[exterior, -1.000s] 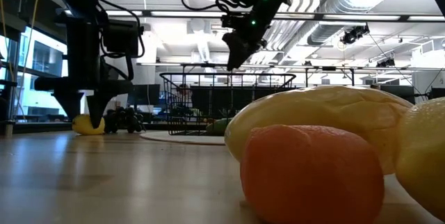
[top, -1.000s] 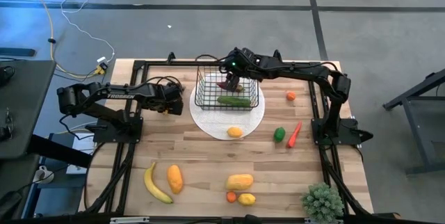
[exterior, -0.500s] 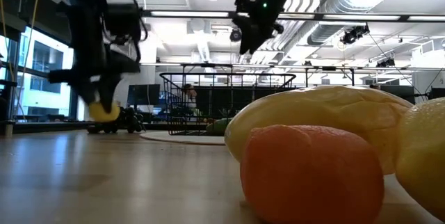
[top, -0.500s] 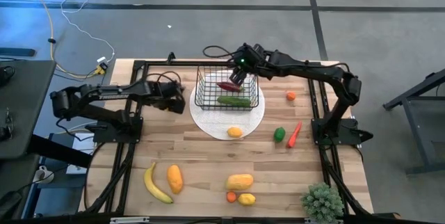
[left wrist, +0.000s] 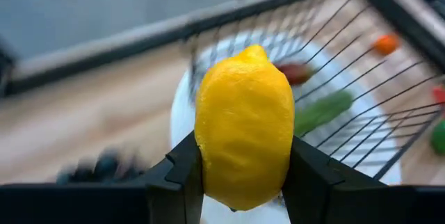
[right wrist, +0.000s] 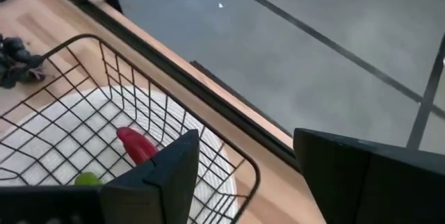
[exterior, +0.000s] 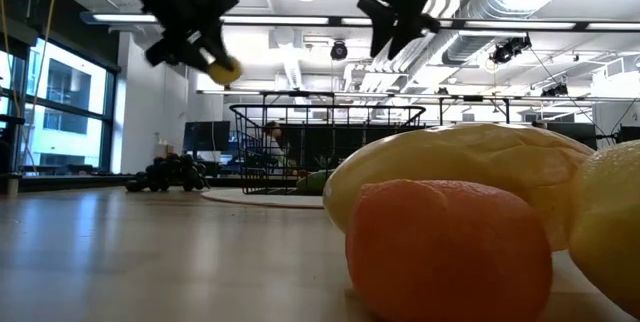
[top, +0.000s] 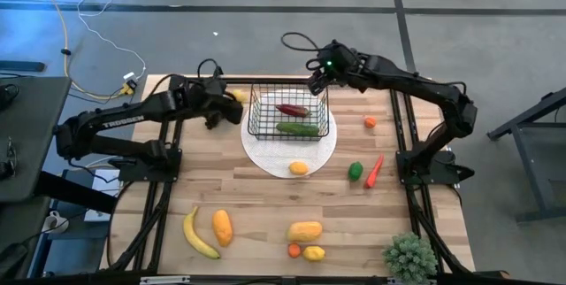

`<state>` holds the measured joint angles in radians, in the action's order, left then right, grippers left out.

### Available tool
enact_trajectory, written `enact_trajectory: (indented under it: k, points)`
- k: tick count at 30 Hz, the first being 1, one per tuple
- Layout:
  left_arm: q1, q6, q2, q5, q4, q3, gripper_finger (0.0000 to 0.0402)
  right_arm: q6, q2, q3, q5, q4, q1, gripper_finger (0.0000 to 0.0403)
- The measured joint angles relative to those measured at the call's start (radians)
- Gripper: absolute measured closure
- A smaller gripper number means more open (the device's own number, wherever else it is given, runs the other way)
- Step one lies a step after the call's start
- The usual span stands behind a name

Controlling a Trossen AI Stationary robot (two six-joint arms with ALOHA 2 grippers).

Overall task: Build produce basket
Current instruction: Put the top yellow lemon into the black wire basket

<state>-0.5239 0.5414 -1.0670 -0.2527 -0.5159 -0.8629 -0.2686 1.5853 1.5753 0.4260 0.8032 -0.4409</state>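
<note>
The black wire basket (top: pixel 289 112) stands on a flat white disc (top: pixel 265 154) and holds a red chili (top: pixel 292 109) and a green cucumber (top: pixel 296 128). My left gripper (top: pixel 230 99) hovers high by the basket's left far corner, shut on a yellow lemon (left wrist: pixel 243 113), which also shows in the low view (exterior: pixel 225 65). My right gripper (top: pixel 317 77) hangs open and empty above the basket's far right corner (right wrist: pixel 243 168). Dark grapes (exterior: pixel 170 172) lie on the table left of the basket. My left gripper pinches the lemon between its two fingers (left wrist: pixel 186 172), one on each side of its body (left wrist: pixel 208 161). The fingers come from the table's left. The lemon's pointed end (left wrist: pixel 254 49) sticks out ahead of the fingers. It is lifted clear of the table.
A small orange-yellow fruit (top: pixel 299 167) lies on the disc's near edge. A green pepper (top: pixel 355 171), a red chili (top: pixel 374 172) and an orange (top: pixel 370 121) lie on the right. Banana (top: pixel 198 234), several orange and yellow fruits and a spiky plant (top: pixel 409 257) sit near the front edge.
My left gripper has taken the lemon off the table beside the grapes, lifted it high and carried it toward the far edge and the basket. My right gripper has risen and drawn back from over the basket toward the far right; the red chili now lies in the basket.
</note>
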Motion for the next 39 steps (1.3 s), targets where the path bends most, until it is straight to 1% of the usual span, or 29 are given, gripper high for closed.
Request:
enact_trajectory:
  k: [7, 12, 20, 25, 29, 34, 39]
  points:
    - [0.000, -0.183, -0.074, 0.029, 0.213, -0.015, 0.0270, -0.071, -0.049, 0.000, 0.050, 0.064, -0.032, 0.0187]
    - [-0.002, -0.309, -0.156, 0.034, 0.289, -0.015, 0.0270, -0.124, -0.069, 0.000, 0.072, 0.113, -0.045, 0.0187]
    - [-0.002, -0.442, -0.272, 0.048, 0.318, -0.014, 0.0270, -0.231, -0.069, 0.000, 0.079, 0.202, -0.039, 0.0187]
    - [-0.002, -0.527, -0.320, 0.066, 0.372, -0.014, 0.0270, -0.322, -0.069, 0.000, 0.078, 0.277, -0.036, 0.0187]
    - [-0.002, -0.604, -0.353, 0.068, 0.379, -0.014, 0.0270, -0.411, -0.069, 0.000, 0.078, 0.356, -0.026, 0.0187]
    - [-0.006, -0.632, -0.380, 0.066, 0.380, -0.014, 0.0269, -0.508, -0.069, 0.000, 0.034, 0.452, 0.000, 0.0187]
    - [-0.006, -0.632, -0.383, 0.064, 0.380, -0.014, 0.0249, -0.594, -0.068, -0.008, 0.009, 0.528, 0.057, 0.0187]
